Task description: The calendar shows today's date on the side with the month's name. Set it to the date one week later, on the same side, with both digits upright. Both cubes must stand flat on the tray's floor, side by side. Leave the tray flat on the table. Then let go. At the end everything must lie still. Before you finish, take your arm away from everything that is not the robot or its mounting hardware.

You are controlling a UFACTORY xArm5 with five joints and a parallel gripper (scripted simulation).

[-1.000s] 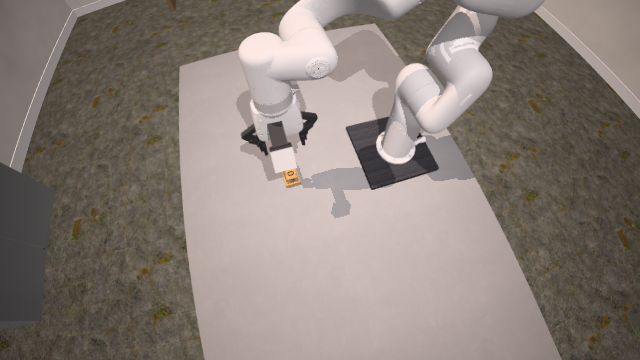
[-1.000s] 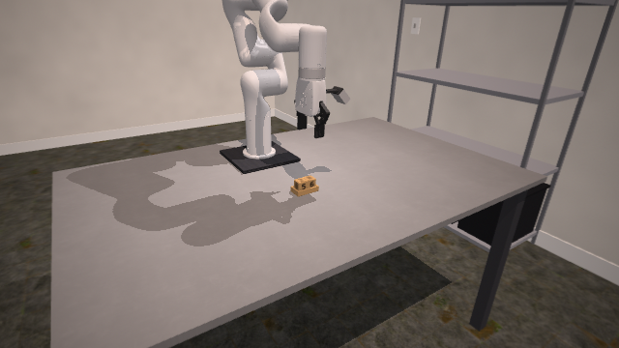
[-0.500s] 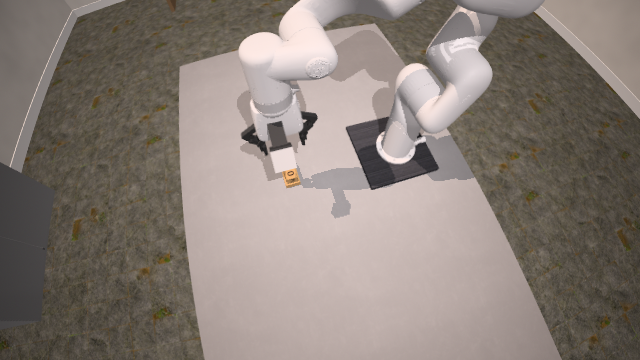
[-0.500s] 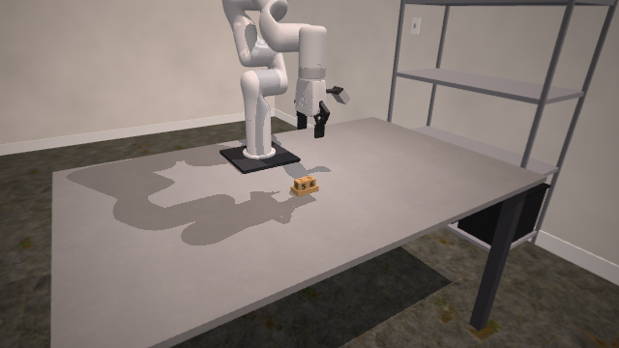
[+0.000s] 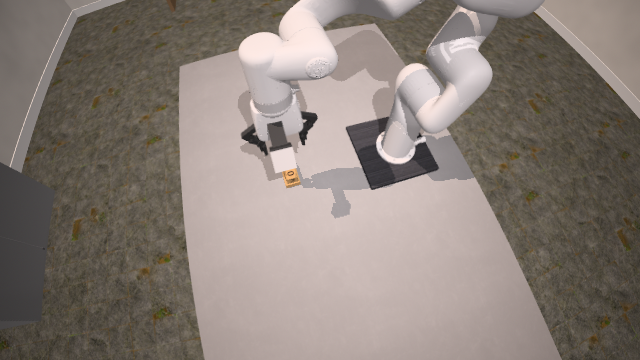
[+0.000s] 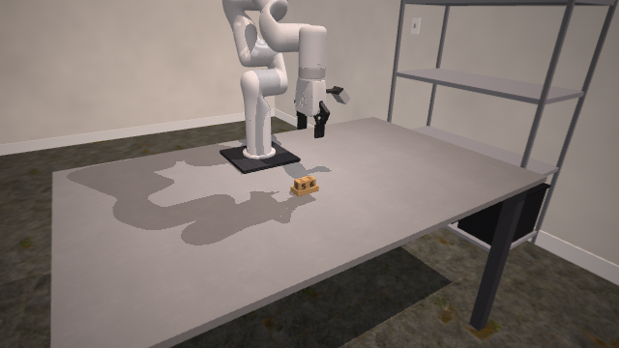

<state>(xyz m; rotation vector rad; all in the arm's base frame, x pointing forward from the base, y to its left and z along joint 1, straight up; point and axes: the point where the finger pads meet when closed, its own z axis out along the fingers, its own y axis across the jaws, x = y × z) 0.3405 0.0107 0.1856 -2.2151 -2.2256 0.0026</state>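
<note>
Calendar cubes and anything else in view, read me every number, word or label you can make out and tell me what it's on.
"5": side face of the left cube, exterior view.
"6": side face of the right cube; small, could be another digit.
"0": top face of a cube, top view.
Month name on the tray: not readable.

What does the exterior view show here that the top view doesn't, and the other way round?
Only the exterior view shows the side faces of both calendar cubes, the open air under the gripper, and the shelf rack. Only the top view shows one cube's top face and how far the fingers spread. Both show the open, empty gripper, the table and the arm's black base plate.
</note>
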